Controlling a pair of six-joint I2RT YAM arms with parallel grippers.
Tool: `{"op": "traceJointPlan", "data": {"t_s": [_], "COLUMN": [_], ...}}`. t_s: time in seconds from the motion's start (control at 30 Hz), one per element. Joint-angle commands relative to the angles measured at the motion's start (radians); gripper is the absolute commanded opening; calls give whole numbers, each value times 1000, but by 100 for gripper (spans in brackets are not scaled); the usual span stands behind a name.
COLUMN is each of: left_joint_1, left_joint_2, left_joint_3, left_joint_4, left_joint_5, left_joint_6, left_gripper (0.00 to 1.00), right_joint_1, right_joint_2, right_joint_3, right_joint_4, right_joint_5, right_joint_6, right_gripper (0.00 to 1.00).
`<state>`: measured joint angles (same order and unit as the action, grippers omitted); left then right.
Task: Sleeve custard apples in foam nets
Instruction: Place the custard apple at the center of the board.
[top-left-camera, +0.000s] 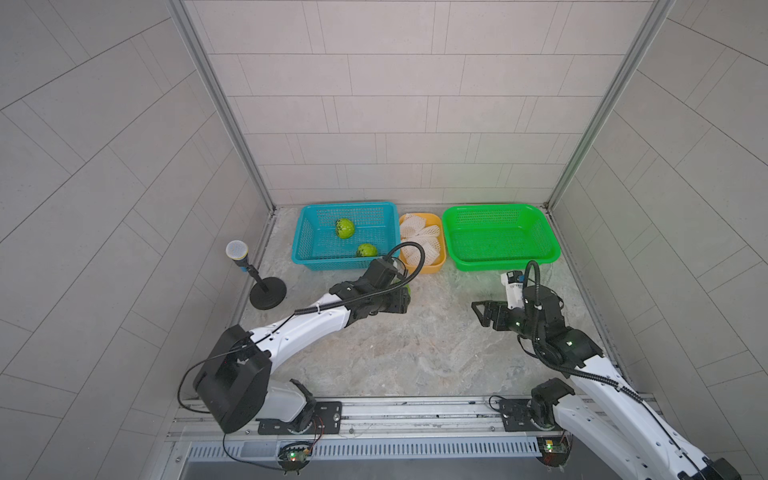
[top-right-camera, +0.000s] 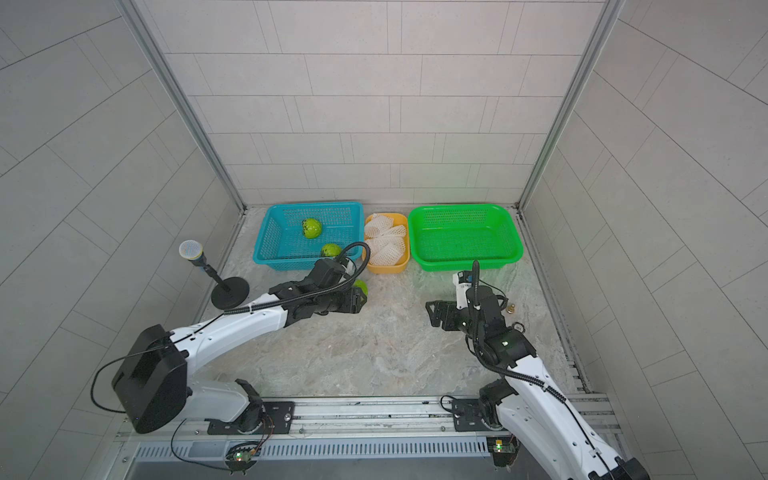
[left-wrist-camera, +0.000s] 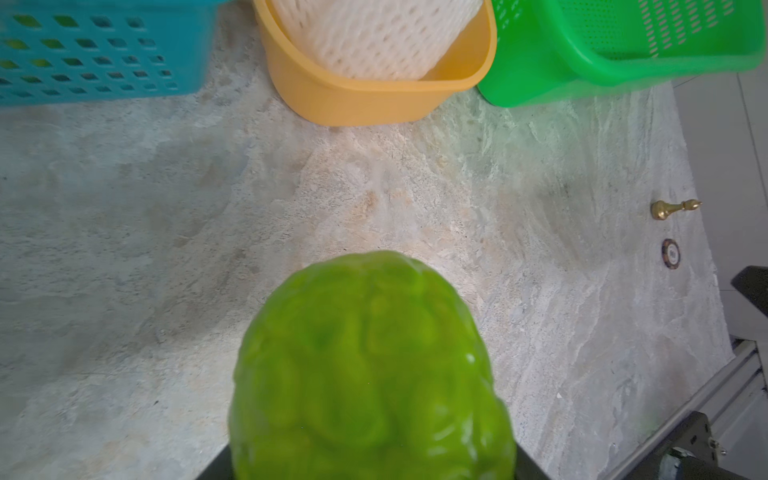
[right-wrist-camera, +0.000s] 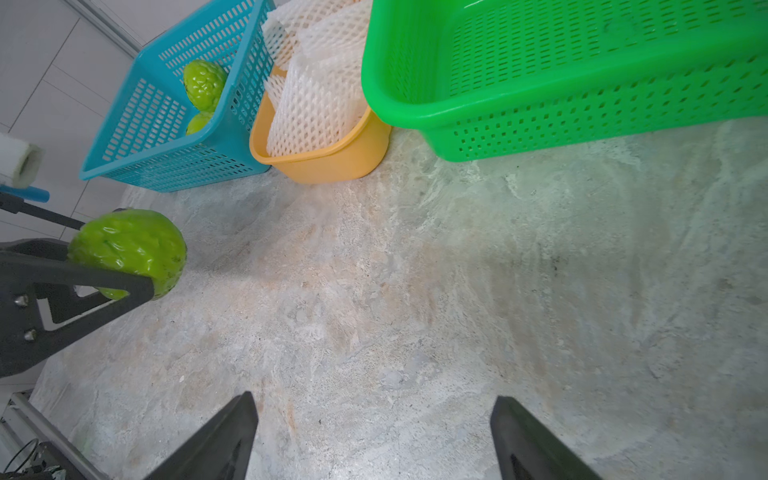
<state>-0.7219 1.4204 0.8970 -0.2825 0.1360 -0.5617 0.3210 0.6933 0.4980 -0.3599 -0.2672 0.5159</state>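
Note:
My left gripper (top-left-camera: 405, 300) is shut on a bright green, bumpy custard apple (left-wrist-camera: 370, 374), held a little above the table in front of the yellow tub (left-wrist-camera: 365, 104). The fruit fills the near part of the left wrist view and hides the jaws there. The right wrist view shows the same custard apple (right-wrist-camera: 129, 249) between dark fingers (right-wrist-camera: 83, 286). Two more custard apples (top-left-camera: 345, 228) (top-left-camera: 367, 250) lie in the blue basket (top-left-camera: 345, 205). White foam nets (top-left-camera: 419, 241) are piled in the tub. My right gripper (right-wrist-camera: 374, 401) is open and empty over bare table, right of centre.
An empty green basket (top-left-camera: 498, 259) stands at the back right beside the tub. A microphone on a black stand (top-left-camera: 237, 251) is at the left wall. A small brass chess piece (left-wrist-camera: 673, 208) and a round disc (left-wrist-camera: 670, 253) lie near the right wall.

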Motion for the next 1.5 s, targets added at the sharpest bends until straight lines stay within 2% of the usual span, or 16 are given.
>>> {"op": "traceJointPlan", "data": {"t_s": [0.0,0.3,0.67,0.83,0.97,1.17,1.47], "left_joint_1": [-30,-112,-172,-193,-204,-213,-215], "left_joint_2": [74,240,325,353,365,358,251], "left_joint_3": [11,74,135,165,177,181,163], "left_joint_4": [36,51,-18,-77,-101,-100,-90], "left_joint_5": [-30,-45,-98,-157,-176,-181,-174], "left_joint_6": [2,13,51,77,85,84,86], "left_gripper": [68,68,68,69,74,86,89], "right_joint_1": [6,5,6,6,5,6,5], "right_joint_2": [-9,-5,-28,-29,-31,-31,-34], "right_joint_3": [-16,-30,-45,-49,-49,-49,-41], "right_joint_4": [-12,-5,-17,-19,-19,-21,-31], "right_joint_5": [50,73,97,105,110,111,123], "right_joint_6": [4,0,3,10,13,13,12], "right_gripper": [92,92,92,92,92,93,92]}}
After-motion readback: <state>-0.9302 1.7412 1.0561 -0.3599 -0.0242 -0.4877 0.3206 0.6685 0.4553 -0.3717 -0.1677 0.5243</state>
